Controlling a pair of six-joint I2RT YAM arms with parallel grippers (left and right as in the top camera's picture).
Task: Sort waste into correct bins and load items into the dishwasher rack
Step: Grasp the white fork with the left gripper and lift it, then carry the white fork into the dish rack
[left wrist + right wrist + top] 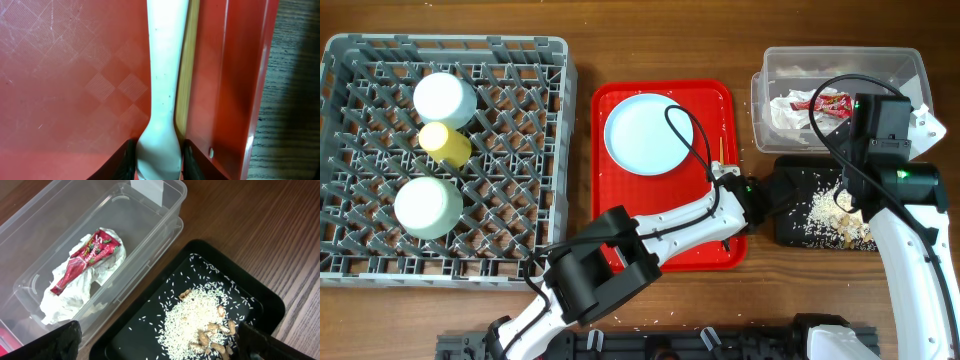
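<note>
While tub holds wrapper, tray holds rice.

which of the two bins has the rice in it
The shallow black tray, with rice heaped on its floor. The clear tub beside it holds a red wrapper and a crumpled white napkin.

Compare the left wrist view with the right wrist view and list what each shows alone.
Left wrist only: white spoon between the left gripper's closing fingers, wooden chopstick beside it, on the red tray. Right wrist only: clear tub holding wrapper and napkin; black tray with rice scraps; open right gripper. Both: wooden table.
</note>
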